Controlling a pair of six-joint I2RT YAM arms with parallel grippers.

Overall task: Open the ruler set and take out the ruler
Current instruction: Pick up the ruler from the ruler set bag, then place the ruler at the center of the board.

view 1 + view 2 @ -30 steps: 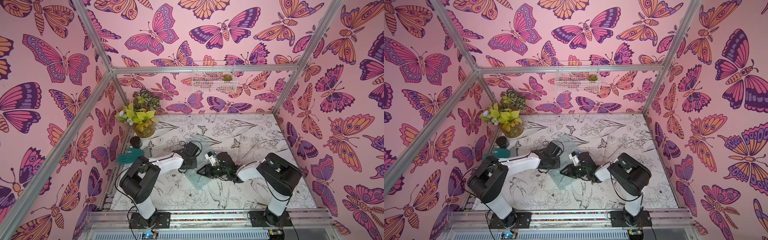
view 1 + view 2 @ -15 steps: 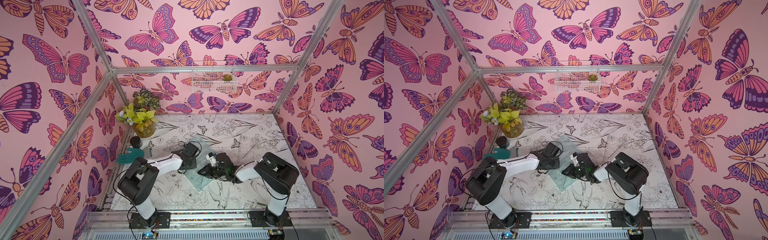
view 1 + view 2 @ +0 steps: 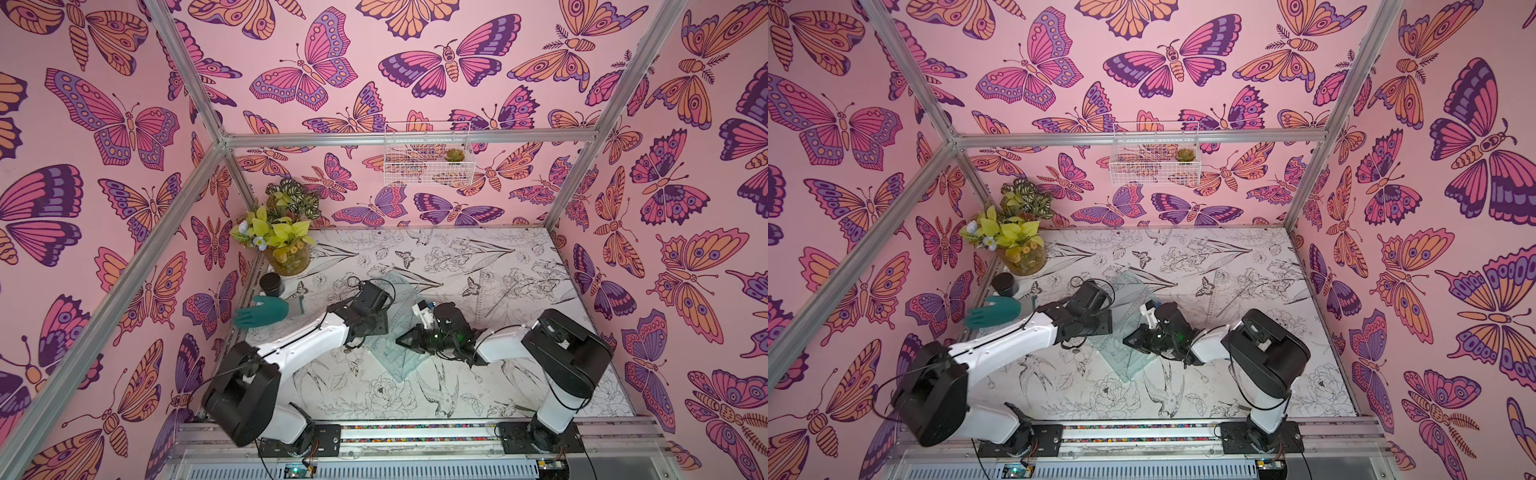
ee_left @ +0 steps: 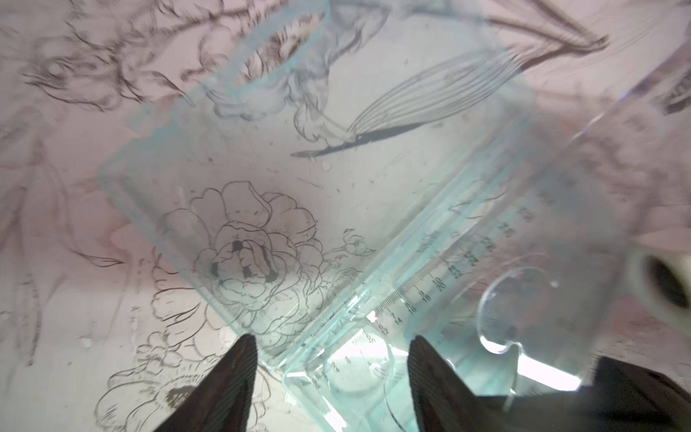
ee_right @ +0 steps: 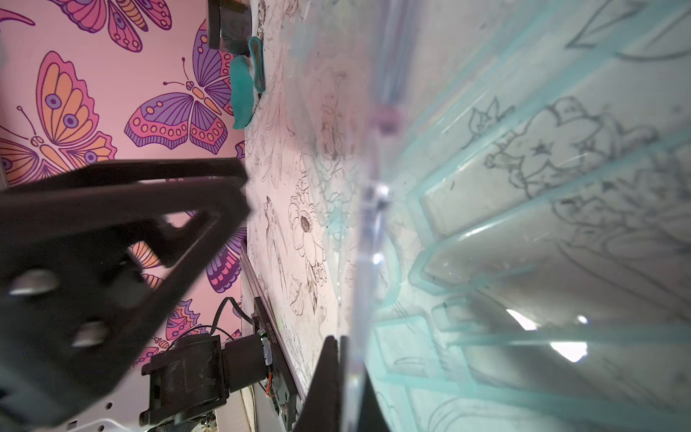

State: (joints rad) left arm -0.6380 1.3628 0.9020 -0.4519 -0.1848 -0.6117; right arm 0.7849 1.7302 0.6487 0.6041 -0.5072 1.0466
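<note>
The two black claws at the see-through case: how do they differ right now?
The left gripper has its jaws wide apart, gripping nothing; the right gripper is pinched shut on a thin clear sheet. The left gripper points down at the opened ruler set; the right gripper is turned on its side. Both are black and work at the same ruler set.

The ruler set [image 3: 392,353] is see-through pale aqua. The tabletop [image 3: 478,257] is white with black line drawings of flowers and birds. The walls [image 3: 104,124] are pink with purple, pink and orange butterflies. The glove [image 3: 266,311] is teal, and the jar [image 3: 271,284] is black.
</note>
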